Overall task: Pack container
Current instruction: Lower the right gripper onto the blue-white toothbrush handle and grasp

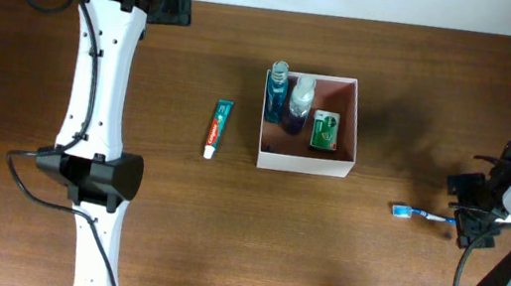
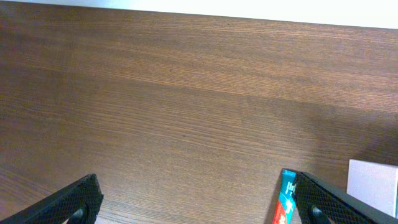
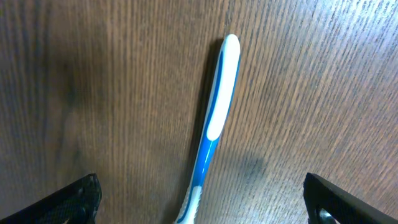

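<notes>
The container [image 1: 304, 159] is a square white-walled box with a pinkish-brown inside, at the table's middle. It holds two blue bottles [image 1: 277, 92] and a green packet [image 1: 324, 131]. Its corner shows in the left wrist view [image 2: 373, 183]. A toothpaste tube [image 1: 218, 128] lies left of it and also shows beside my left gripper's right finger [image 2: 287, 198]. A blue-and-white toothbrush [image 1: 421, 214] lies to the right of the box. My right gripper [image 1: 470, 219] is open and low over its handle [image 3: 214, 112], one finger on each side [image 3: 202, 211]. My left gripper [image 1: 149, 8] [image 2: 199, 211] is open and empty.
The wood table's far edge [image 2: 199, 14] meets a white wall. My left arm's long white link [image 1: 102, 61] lies across the left side of the table. The right arm's cables [image 1: 479, 265] hang at the right edge.
</notes>
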{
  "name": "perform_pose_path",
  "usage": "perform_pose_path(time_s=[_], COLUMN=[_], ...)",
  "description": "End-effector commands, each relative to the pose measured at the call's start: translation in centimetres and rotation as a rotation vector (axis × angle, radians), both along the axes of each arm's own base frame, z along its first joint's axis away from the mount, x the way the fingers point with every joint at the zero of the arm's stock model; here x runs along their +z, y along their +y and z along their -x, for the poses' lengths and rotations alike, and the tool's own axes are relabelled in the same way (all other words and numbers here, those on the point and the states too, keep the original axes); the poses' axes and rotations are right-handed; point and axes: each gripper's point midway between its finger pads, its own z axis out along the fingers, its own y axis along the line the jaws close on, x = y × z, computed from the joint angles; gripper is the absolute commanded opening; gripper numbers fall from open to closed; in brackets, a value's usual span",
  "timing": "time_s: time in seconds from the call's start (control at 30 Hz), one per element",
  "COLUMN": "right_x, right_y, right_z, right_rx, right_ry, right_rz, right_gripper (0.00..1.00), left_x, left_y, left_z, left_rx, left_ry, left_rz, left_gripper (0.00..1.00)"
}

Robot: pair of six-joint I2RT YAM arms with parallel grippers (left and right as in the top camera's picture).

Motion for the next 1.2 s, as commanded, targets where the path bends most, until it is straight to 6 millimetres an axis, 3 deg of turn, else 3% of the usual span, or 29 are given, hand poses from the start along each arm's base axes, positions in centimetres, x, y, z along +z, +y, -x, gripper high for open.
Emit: perform_pose_path(time_s=[0.0,0.27,1.17], right_x=[-1.0,-2.2,-2.6], right_y=[-0.1,0.0,0.1], right_z=[0.7,1.0,1.0], right_rx=[-0.014,-0.013,-0.001], right_ry=[0.043,0.074,0.071], right_rz=[0.003,-0.013,-0.006], right_gripper=[0.99,0.99,0.99], left_x=[0.9,0.9,0.9], left_y=[0.0,0.0,0.0], left_z=[0.2,0.2,0.2], left_rx=[0.006,0.006,0.006], left_ry=[-0.022,-0.022,-0.022], left_rz=[0.014,0.014,0.014], left_gripper=[0.99,0.99,0.99])
